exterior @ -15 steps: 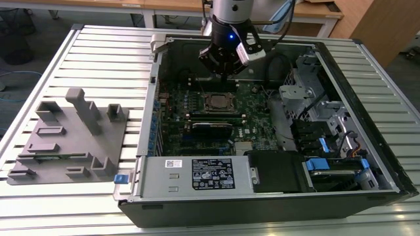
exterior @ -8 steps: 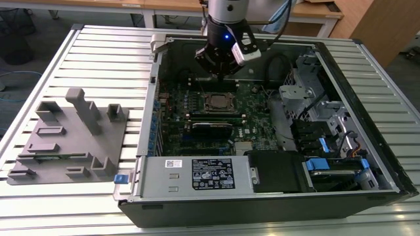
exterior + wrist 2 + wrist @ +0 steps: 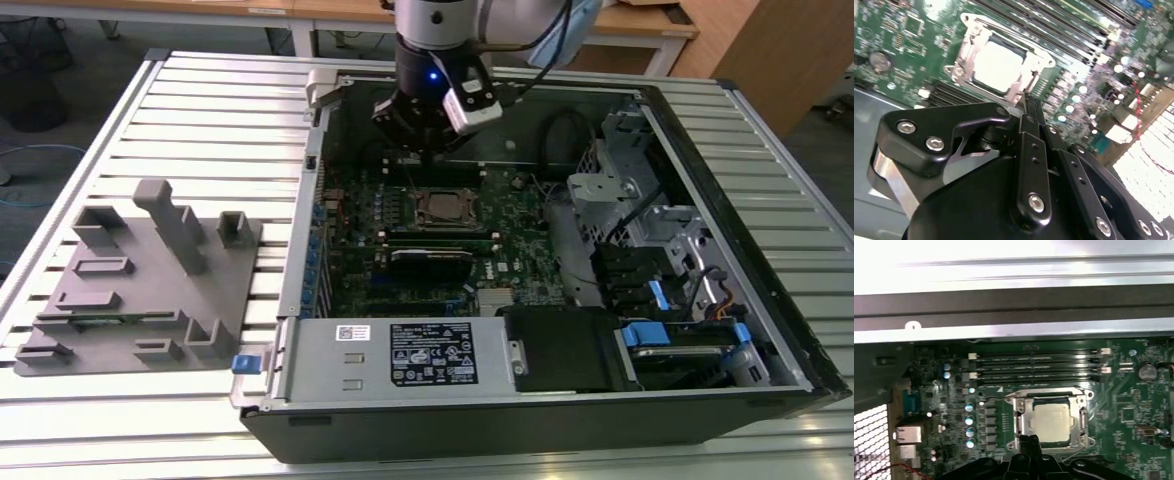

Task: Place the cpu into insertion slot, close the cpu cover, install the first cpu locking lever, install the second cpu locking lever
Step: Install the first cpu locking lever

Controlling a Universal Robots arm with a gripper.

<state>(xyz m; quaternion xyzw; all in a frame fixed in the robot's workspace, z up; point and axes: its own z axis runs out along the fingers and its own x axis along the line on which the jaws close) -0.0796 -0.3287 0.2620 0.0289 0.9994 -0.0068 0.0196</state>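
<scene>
Nearest in the second wrist view, the black hand (image 3: 1029,100) has its fingers drawn together with nothing between them. Their tips hang just short of the socket's near edge. In the exterior view the hand (image 3: 424,150) hovers inside the open computer case (image 3: 534,400), above the board.

The cpu (image 3: 1052,422) already lies in the insertion slot (image 3: 445,207), its pale metal top showing. The cpu cover (image 3: 1021,426) appears to lie flat over it, framing that top in its window. So the first two steps look done. The locking levers (image 3: 996,397) show as thin wires sticking up off the frame. Neither is hooked down, so I judge those steps unfinished.

Room is open straight above the socket. The memory slots (image 3: 1036,367) run close along one side. Beyond them rises the case wall (image 3: 1014,305), and the drive cage (image 3: 603,188) stands to the exterior view's right. The case rests on a slatted worktop (image 3: 200,110).
</scene>
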